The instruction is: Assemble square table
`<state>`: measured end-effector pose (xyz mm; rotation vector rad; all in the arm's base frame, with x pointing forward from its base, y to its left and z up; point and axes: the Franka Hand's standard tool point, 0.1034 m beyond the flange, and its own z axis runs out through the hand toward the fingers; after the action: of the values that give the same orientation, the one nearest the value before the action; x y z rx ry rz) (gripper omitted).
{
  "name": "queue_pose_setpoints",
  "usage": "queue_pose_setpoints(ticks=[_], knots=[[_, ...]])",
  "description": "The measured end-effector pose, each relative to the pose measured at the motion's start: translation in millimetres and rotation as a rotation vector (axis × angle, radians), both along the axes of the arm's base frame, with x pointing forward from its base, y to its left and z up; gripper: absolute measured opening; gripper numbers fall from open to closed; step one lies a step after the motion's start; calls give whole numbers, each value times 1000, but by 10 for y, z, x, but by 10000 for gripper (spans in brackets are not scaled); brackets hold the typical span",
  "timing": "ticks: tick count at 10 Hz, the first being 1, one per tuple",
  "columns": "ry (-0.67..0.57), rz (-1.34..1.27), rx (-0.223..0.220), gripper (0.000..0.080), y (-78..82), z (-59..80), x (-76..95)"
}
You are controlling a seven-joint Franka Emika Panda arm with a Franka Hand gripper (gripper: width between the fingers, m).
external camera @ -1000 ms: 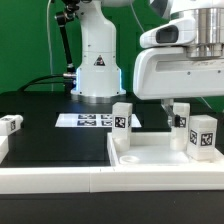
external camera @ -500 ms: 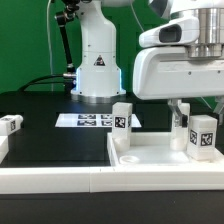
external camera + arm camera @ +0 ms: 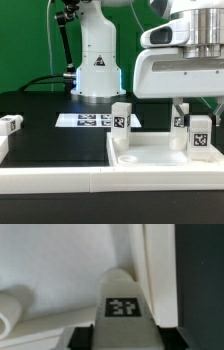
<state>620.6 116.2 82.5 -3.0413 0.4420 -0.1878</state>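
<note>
The square table slab (image 3: 150, 155) lies at the exterior view's right, recessed face up. A tagged white leg (image 3: 121, 122) stands upright at its far left corner and another leg (image 3: 181, 118) at the far right. My gripper (image 3: 200, 120) hangs over the slab's near right corner, shut on a third upright leg (image 3: 200, 137). In the wrist view this leg (image 3: 123, 303) with its tag sits between my dark finger pads (image 3: 82, 337), by the slab's raised rim (image 3: 155, 274). My gripper (image 3: 123, 339) grips it on both sides.
A loose tagged leg (image 3: 10, 125) lies at the exterior view's left. The marker board (image 3: 90, 120) lies on the black table before the robot base (image 3: 97, 65). A long white border wall (image 3: 50, 182) runs along the front. A rounded white part (image 3: 8, 311) shows beside the held leg.
The held leg has turned about its upright axis in my gripper; its tagged face now looks narrower. It stays at the same corner. Nothing else moved.
</note>
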Motion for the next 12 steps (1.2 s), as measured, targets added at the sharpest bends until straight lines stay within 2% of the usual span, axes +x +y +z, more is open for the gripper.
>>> queue_pose_setpoints(ticks=[5,10,12], knots=[[2,-430,65,290,45,-12,-14],[33,-864,159,290,65,-11,-19],[44,-1015,182,290,85,-9,-20]])
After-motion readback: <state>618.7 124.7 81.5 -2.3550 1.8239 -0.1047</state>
